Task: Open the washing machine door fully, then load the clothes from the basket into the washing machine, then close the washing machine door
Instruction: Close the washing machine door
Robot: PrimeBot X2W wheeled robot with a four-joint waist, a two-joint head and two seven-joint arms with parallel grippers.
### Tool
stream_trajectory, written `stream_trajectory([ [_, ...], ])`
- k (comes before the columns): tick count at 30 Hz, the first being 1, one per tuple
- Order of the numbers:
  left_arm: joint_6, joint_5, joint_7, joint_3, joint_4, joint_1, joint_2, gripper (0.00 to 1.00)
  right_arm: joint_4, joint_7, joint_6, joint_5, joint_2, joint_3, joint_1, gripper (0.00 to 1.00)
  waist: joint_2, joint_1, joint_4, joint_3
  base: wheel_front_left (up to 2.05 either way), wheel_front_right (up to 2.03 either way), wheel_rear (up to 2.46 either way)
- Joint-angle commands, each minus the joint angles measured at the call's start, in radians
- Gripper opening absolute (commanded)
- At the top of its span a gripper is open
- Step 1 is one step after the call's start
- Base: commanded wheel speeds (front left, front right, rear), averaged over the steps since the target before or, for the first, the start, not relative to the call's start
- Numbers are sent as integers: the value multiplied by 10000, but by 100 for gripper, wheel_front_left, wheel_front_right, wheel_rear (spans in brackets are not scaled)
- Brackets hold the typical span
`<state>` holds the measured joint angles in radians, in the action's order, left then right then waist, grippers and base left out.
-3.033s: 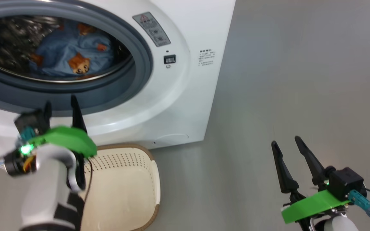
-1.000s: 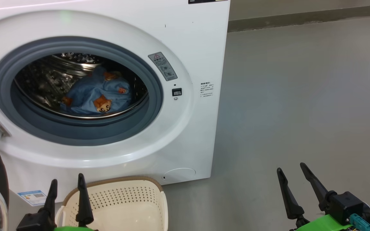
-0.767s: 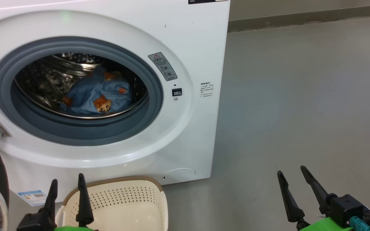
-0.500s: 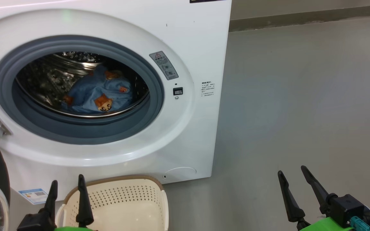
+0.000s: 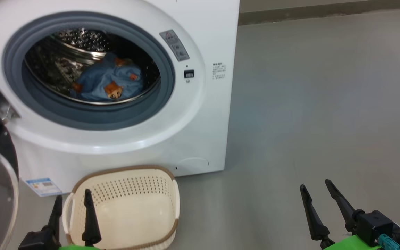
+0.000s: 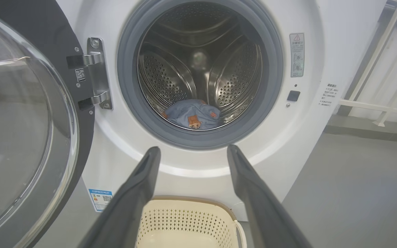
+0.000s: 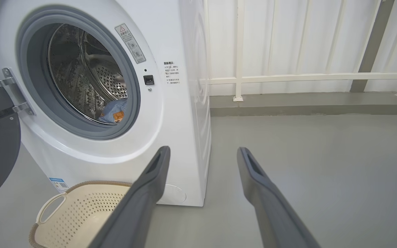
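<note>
Step in hand: tail of loading, start of door closing, judged from the lay of things. Clothes (image 5: 106,83) heaped low in drum (image 6: 171,75) of washing machine (image 5: 200,139), ahead of and above left gripper (image 5: 74,195), well apart from it. Basket (image 5: 123,169) on floor (image 5: 307,104) directly ahead of left gripper, just below it in left wrist view. Inside bare as far as visible, near end partly hidden. No clothes seen outside drum.

Left gripper: spread wide, holding nothing. Right gripper (image 5: 315,184): likewise spread wide, holding nothing, over floor, with machine ahead and off to its left, well apart.

Washing machine door (image 6: 29,120) swung well out, off to left of left gripper, hung on steel hinge (image 6: 95,72) beside left edge of grey gasket (image 6: 129,86). No contact with either gripper.

Next move, as judgement: door closing, left arm nearer and so better placed.
- Calls for a reach out leftward and round to door's outer face or free edge, then a sweep rightward along hinge arc toward opening.
- Flat push probably enough; no pinch needed.
- Firm final press wanted on side far from hinge, by small dark latch slot (image 6: 293,95).
- Worth a check for fabric over gasket lip; none seen from here.
- Basket low and close under door's path; clearance not judgeable.
</note>
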<state>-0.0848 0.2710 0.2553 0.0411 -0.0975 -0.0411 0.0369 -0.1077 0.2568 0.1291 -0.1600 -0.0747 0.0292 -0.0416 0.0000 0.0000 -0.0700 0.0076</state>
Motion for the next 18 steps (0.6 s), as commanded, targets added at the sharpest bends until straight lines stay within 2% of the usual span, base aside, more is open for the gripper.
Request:
stream_trajectory([
  [1, -66, 53, 65, -319, 189, 196, 133, 100, 243, 49, 16, 82, -59, 229, 138, 100, 0, 0, 2, 9, -195, 195, 0],
  [9, -59, 65, 65, -321, 202, 210, 133, 100, 251, 49, 16, 72, -32, 238, 181, 100, 0, 0, 17, 72, -133, 133, 0],
  [18, -30, 26, 65, -337, 161, 274, 133, 100, 260, 49, 16, 69, -6, 202, 227, 100, 0, 0, 82, 163, -29, 29, 0],
])
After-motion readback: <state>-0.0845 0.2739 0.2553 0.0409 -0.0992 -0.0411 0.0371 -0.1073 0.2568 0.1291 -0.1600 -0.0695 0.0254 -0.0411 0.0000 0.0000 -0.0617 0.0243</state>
